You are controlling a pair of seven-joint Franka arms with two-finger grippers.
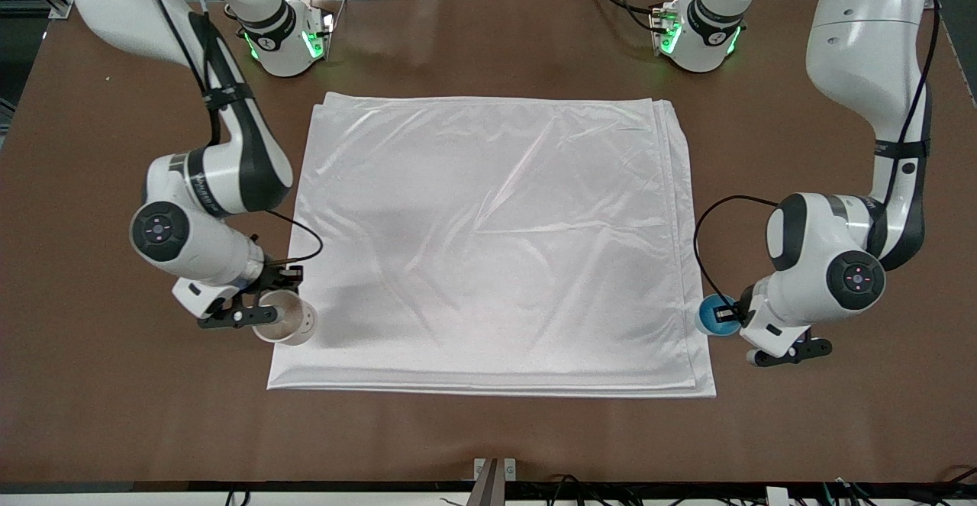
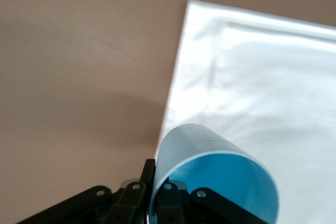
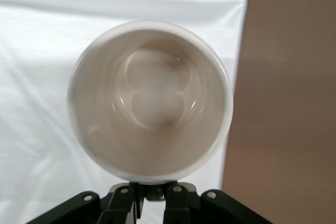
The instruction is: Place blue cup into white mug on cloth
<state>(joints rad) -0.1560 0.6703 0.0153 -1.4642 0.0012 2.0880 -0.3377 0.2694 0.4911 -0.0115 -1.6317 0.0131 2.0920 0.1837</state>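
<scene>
The white cloth point(image 1: 496, 239) lies spread in the middle of the table. My right gripper point(image 1: 269, 312) is shut on the white mug point(image 1: 288, 323) and holds it at the cloth's corner nearest the front camera, at the right arm's end. In the right wrist view the mug point(image 3: 149, 100) shows its off-white inside, and my gripper point(image 3: 152, 195) pinches it by the rim wall. My left gripper point(image 1: 731, 315) is shut on the blue cup point(image 1: 716, 315) beside the cloth's edge at the left arm's end. In the left wrist view my gripper point(image 2: 157, 192) clamps the cup's point(image 2: 215, 177) rim wall, one finger inside and one outside.
The brown table point(image 1: 488, 437) runs bare around the cloth. The cloth's corner point(image 2: 252, 77) shows under the blue cup. A small metal bracket point(image 1: 494, 469) sits at the table edge nearest the front camera.
</scene>
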